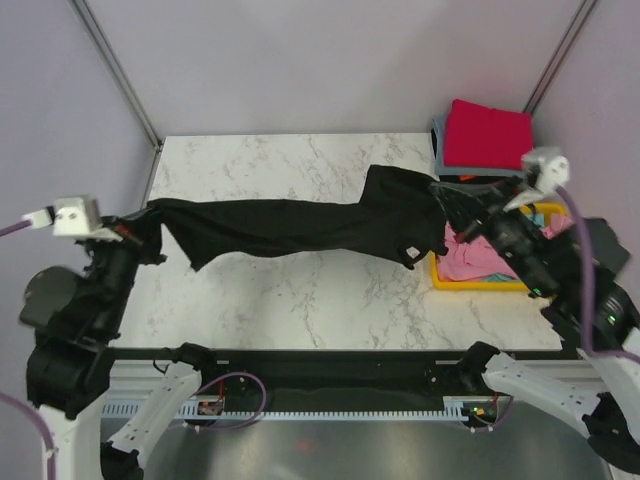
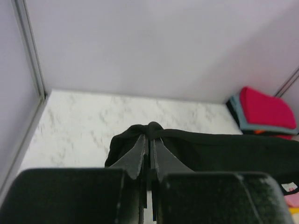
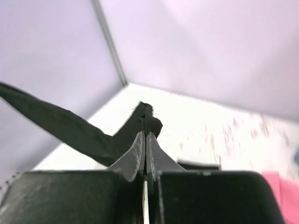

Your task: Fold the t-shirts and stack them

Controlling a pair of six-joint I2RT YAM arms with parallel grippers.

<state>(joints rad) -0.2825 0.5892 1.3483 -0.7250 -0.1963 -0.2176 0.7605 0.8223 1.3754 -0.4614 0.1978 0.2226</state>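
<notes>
While both arms hold it, black t-shirt (image 1: 300,230) runs as one long band across the table (image 1: 300,160), long axis left to right, parallel to the near edge

- Left gripper (image 1: 135,232): jaws closed flat on a bunched corner of the black cloth at the table's left edge. Its wrist view shows the fabric pinched right at the tips
- Right gripper (image 1: 447,205): likewise clamped on black cloth, at the far right end, just beside the yellow tray (image 1: 480,285)
- Each arm is at its own end, so neither is nearer; the garment lies between them, inward from both tools
- Judgement: next move turns on this axis. Shirt needs to come down spread rather than as a rope, so the two ends must travel together, toward or away from the bases, across the axis

Look of the shirt: narrow and twisted toward the left, broader and rumpled toward the right, with a hanging fold. Middle is stretched nearly straight. It is held clear of the marble. Small white tag (image 2: 289,187) shows near the right end in the left wrist view

Elsewhere: red t-shirt (image 1: 487,133) folded on a grey-blue t-shirt (image 1: 438,140) at the back right corner, well apart from the left end. Pink t-shirt (image 1: 470,262) crumpled in the tray, unfolded

Judgement: early to midway, one stack begun
</notes>
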